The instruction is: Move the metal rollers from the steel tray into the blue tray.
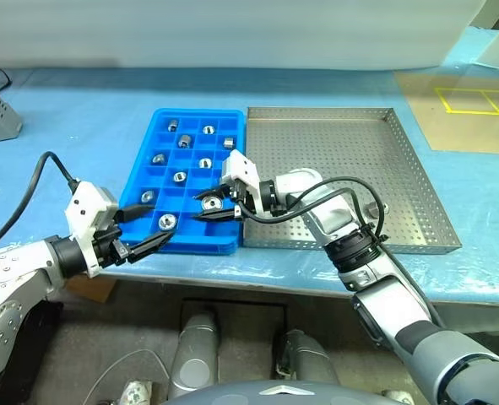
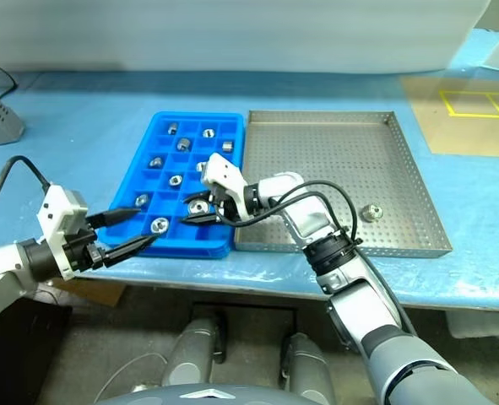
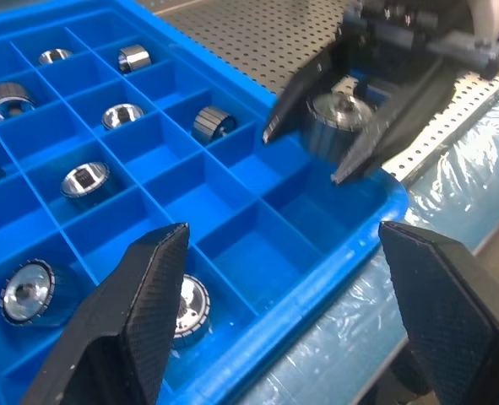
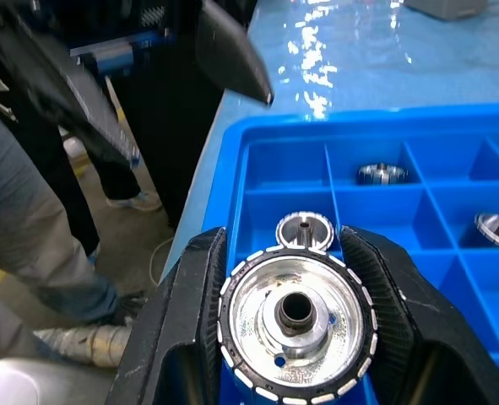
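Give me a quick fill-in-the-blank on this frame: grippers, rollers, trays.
1. The right gripper is shut on a metal ____.
2. The left gripper is ____, holding nothing.
3. The held roller hangs over the ____ tray.
4. Exactly ____ roller lies in the steel tray.

Missing words: roller; open; blue; one

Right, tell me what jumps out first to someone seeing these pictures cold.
The right gripper is shut on a metal roller, holding it over the near end of the blue tray, where other rollers sit in compartments. Beside it lies the steel tray, with one roller left near its right rim. The left gripper hangs open at the blue tray's near corner.
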Controlling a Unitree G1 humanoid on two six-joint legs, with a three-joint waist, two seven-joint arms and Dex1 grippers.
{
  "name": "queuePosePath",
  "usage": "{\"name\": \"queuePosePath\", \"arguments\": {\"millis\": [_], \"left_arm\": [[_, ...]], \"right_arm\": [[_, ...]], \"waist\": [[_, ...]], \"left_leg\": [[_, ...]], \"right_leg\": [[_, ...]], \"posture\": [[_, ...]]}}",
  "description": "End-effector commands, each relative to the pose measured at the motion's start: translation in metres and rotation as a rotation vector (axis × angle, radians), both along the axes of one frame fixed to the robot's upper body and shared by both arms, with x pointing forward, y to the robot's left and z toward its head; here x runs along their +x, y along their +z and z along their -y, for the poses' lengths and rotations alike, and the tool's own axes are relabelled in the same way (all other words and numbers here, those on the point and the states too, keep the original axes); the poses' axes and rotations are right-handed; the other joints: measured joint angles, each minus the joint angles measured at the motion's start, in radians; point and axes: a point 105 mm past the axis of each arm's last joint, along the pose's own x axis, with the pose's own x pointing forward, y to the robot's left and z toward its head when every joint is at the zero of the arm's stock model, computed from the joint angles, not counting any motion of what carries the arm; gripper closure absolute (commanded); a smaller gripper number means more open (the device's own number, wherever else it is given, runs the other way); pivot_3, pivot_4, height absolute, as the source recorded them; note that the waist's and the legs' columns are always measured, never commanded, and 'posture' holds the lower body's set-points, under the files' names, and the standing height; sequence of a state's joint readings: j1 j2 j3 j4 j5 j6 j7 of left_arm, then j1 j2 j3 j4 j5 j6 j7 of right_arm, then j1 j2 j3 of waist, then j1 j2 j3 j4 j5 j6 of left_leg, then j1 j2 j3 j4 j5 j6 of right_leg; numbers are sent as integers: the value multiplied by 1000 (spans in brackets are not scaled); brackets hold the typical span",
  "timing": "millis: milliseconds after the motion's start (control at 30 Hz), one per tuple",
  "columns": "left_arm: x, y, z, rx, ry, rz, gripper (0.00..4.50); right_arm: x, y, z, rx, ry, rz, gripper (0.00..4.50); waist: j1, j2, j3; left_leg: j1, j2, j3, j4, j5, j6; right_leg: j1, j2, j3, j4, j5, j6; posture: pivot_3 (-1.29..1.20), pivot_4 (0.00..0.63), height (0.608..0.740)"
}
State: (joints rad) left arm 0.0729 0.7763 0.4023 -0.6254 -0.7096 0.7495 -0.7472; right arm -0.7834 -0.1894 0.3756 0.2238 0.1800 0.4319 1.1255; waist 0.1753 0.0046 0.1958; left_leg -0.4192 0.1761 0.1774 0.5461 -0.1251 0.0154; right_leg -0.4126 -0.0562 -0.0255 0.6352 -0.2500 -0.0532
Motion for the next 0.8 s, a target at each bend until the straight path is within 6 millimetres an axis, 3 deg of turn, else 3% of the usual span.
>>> {"name": "queuePosePath", "arguments": {"millis": [33,333,367,500,633,800], "left_arm": [[3,4,0,10,0,19,702],[19,4,5,0,-19,36,702],[21,5,6,-3,-24,41,702],[28,7,7,-10,-30,54,702],[37,3,8,-9,-42,53,702],[50,7,29,-47,-135,77,702]], "right_arm": [[-4,-3,-2,-4,8,-12,2821],[0,-17,4,-29,-62,-151,2821],[1,-17,5,-24,-73,-154,2086],[9,-12,9,-3,-130,-161,873],[15,1,19,26,-169,-129,873],[28,31,61,89,-304,-47,873]], "waist": [[-1,0,0],[-1,0,0],[-1,0,0],[-3,0,0],[-11,-1,0],[-21,-1,-1]], "left_leg": [[0,0,0,0,0,0],[0,0,0,0,0,0],[0,0,0,0,0,-1],[0,0,0,0,1,-2],[1,0,0,1,2,-3],[2,-1,0,2,5,-7]], "right_leg": [[0,0,0,0,1,-1],[1,0,0,-1,1,-1],[1,0,0,0,1,-2],[0,1,0,1,1,-2],[1,0,0,2,2,-2],[4,0,0,2,2,-1]], "posture": [[279,150,740],[220,150,740],[213,150,740],[180,150,740],[119,150,740],[25,150,740]]}}
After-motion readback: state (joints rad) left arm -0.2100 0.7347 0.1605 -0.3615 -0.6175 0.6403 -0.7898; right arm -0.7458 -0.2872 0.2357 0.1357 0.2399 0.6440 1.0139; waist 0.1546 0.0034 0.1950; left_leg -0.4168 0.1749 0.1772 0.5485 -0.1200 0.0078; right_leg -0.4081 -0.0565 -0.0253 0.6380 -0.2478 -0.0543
